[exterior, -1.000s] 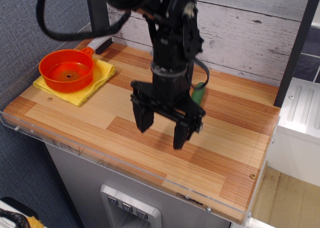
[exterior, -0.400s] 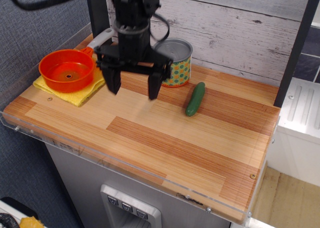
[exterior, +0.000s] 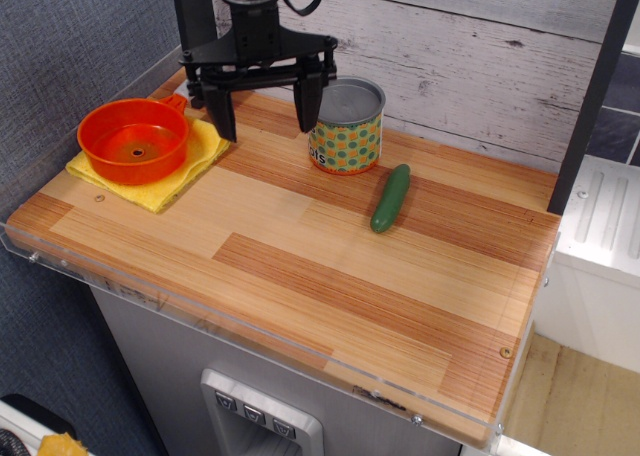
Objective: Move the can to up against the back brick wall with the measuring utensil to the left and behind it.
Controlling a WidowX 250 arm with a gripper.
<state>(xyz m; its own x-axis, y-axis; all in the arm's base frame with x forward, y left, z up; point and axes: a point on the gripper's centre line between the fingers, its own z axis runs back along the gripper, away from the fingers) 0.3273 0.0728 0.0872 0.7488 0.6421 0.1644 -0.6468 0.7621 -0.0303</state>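
The can, a short tin with a silver top and a yellow-green dotted label, stands upright on the wooden counter close to the whitewashed plank back wall. The orange measuring cup sits on a yellow cloth at the far left, in front of and left of the can; its white handle is mostly hidden behind the gripper. My gripper hangs open and empty just left of the can, above the counter, fingers pointing down.
A green cucumber lies right of and in front of the can. The yellow cloth lies under the cup. A blue-grey side wall bounds the left. A dark post stands at the back right.
My gripper has moved from the counter's middle back and to the left, and has risen. It now hangs open beside the can, which it hid a second ago.
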